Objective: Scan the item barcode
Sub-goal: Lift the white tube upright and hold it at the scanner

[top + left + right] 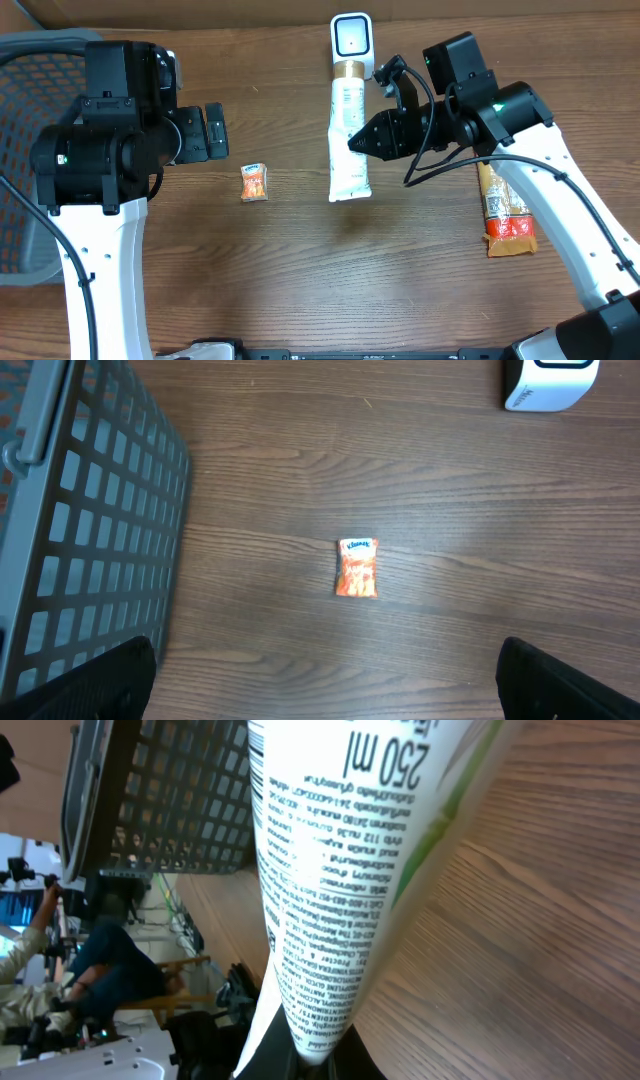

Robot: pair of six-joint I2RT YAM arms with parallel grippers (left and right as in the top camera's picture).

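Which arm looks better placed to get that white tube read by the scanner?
The right arm. The right hand is shut on the white tube, whose cap end sits beside the scanner. The left hand is open, empty, near the basket.

The basket [18, 120] is cut off by the left edge of the overhead view and partly covered by the left arm [95, 160]. The top of the snack bar [505, 215] is hidden under the right arm [560, 170]. The words on the orange packet [255, 183] cannot be read, and the tube [350, 870] is cut off at the top of the right wrist view.
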